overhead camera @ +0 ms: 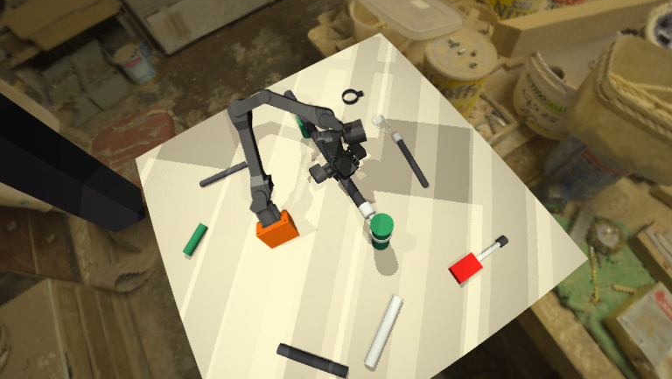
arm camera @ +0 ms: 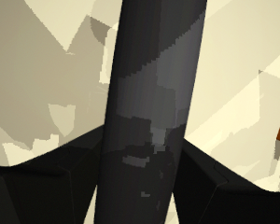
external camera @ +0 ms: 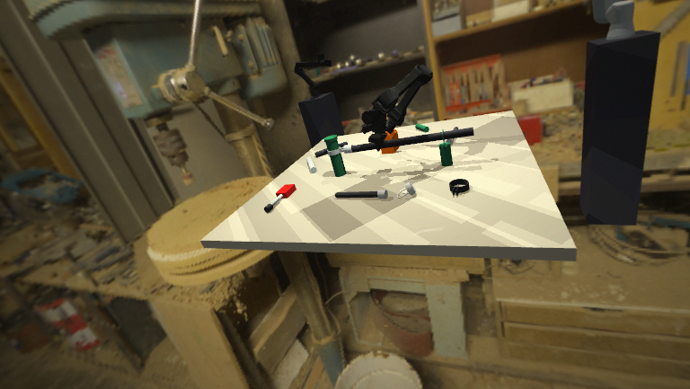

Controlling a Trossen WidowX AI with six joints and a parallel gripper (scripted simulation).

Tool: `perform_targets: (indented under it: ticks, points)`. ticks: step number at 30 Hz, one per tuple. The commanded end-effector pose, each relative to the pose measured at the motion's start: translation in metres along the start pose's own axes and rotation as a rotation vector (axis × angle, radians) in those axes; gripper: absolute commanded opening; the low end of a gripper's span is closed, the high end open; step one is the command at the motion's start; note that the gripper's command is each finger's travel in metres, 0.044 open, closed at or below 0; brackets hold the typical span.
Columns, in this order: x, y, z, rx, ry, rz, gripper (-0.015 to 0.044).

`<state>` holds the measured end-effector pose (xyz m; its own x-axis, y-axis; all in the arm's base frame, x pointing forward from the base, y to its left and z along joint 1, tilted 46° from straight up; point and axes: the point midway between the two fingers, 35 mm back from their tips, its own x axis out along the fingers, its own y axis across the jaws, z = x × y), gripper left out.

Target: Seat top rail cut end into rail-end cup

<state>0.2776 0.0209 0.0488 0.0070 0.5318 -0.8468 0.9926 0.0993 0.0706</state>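
Dark rail (external camera: pixel 411 139) clamped in fingers, mid-table, edges well apart.

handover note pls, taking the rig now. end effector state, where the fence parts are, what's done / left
End effector: shut on the top rail, gripping it mid-length, clear of the table.
Rail: roughly level, far end through the loop cap on the small green post; cut end in or at the light rail-end cup beside the big post.
Brace band: up near the post cap.
Done: rail brought to the cup.
Left: confirm full seating (cannot tell from these views), then open and back off the rail.
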Motion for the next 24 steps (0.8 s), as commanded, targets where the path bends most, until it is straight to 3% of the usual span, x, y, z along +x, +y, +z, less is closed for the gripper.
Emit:
perform_targets:
  ticks: [1,24]
  points:
    - [-0.0032,0.0022,0.0049,-0.004,-0.015,0.008,0.0000]
    - [0.0000,0.0001,0.0002,-0.002,0.008,-0.003,0.0000]
